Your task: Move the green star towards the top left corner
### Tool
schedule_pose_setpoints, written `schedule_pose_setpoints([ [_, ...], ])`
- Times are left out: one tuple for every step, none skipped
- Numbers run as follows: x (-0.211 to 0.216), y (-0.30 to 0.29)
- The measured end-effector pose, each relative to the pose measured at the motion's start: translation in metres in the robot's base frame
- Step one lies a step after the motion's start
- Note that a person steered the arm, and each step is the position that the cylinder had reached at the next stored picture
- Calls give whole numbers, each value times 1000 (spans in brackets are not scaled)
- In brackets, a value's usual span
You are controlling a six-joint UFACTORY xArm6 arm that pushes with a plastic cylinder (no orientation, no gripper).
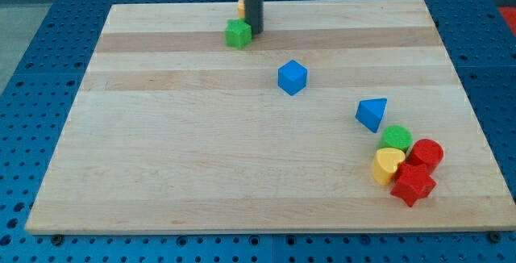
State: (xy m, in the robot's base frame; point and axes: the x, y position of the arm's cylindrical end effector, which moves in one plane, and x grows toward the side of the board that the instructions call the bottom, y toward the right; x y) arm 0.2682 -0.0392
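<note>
The green star (238, 33) lies near the top edge of the wooden board, a little left of centre. My tip (254, 31) stands just to the star's right, touching or almost touching it. The dark rod rises straight up out of the view's top. An orange or yellow block (240, 8) shows partly behind the rod, just above the star; its shape is hidden.
A blue cube (293, 77) sits near the board's (161, 158) middle. A blue triangular block (372, 114) lies to the right. At the lower right cluster a green round block (396, 139), a red cylinder (426, 153), a yellow heart (388, 165) and a red star (413, 184).
</note>
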Motion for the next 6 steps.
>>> schedule_pose_setpoints([
  [-2, -15],
  [-9, -28],
  [-6, -5],
  [-2, -1],
  [30, -29],
  [30, -29],
])
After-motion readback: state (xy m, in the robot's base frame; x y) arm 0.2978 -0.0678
